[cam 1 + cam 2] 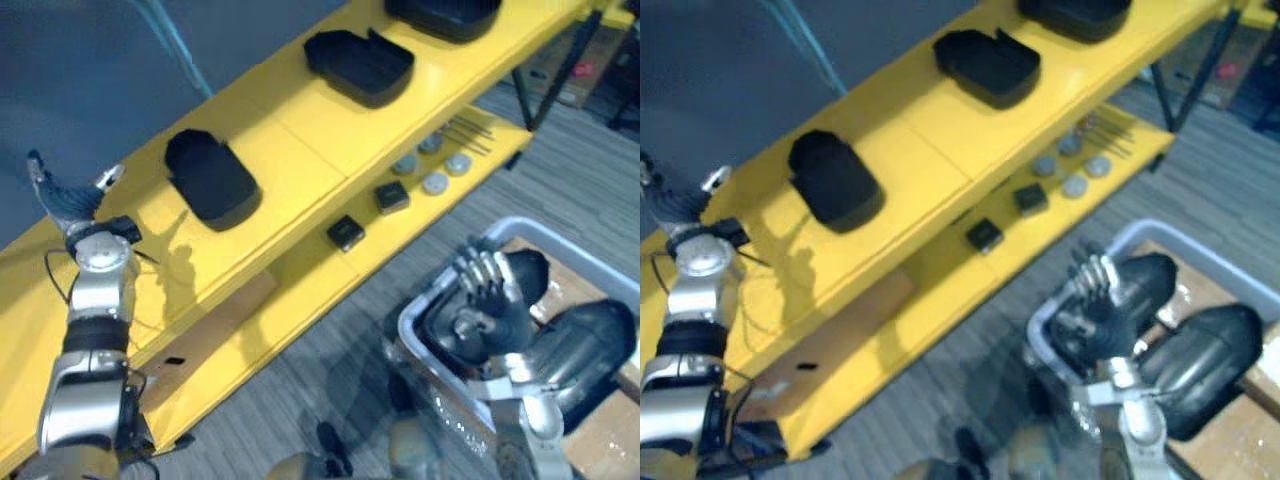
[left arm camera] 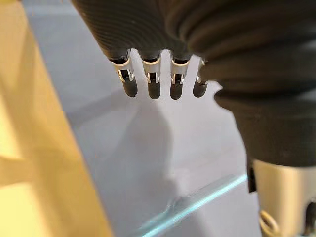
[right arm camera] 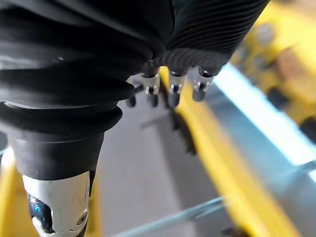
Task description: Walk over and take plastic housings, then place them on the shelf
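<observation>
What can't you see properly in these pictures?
- Farthest housing: cut off by the top edge of both eye views.
- What's in the bin: partly hidden under the right hand and its arm, eye views.
- Small parts on the lower shelf: too small to identify, eye views.

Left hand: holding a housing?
No, the left hand has straight fingers and holds nothing, raised beside the shelf.

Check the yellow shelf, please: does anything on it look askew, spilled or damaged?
Nothing stands out. Three black plastic housings lie flat and apart on the top board of the yellow shelf; small black blocks, grey discs and thin rods lie grouped on its lower board.
</observation>
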